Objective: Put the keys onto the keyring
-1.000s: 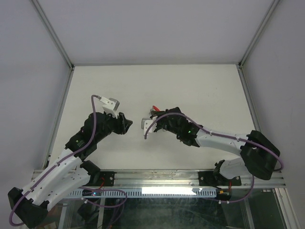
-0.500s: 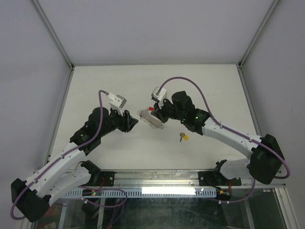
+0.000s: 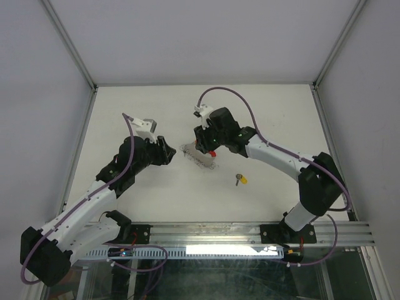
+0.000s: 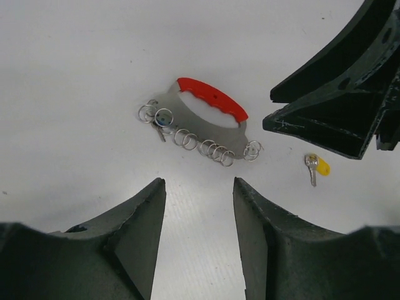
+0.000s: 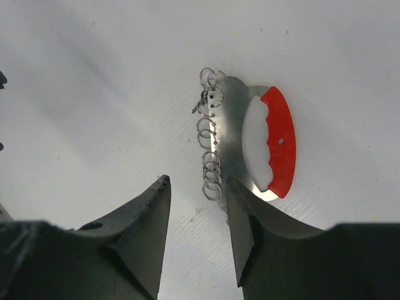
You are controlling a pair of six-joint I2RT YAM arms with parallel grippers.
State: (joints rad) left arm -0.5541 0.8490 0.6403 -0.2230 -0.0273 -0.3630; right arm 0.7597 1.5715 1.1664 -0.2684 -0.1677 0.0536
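Overhead, top view: left gripper (image 3: 169,154), fingers spread, empty, just left of the keyring (image 3: 199,157). Right gripper (image 3: 205,147), fingers spread, empty, over the ring's red tab. Yellow key (image 3: 241,179) lies loose on the table (image 3: 137,106), apart from the ring. Ring and yellow key unmoved since half a second ago; left gripper drawn slightly back.

Left wrist view: blue key (image 4: 162,119) among the keyring's small rings; whether threaded, cannot tell.

Right wrist view: bare table left of the ring.
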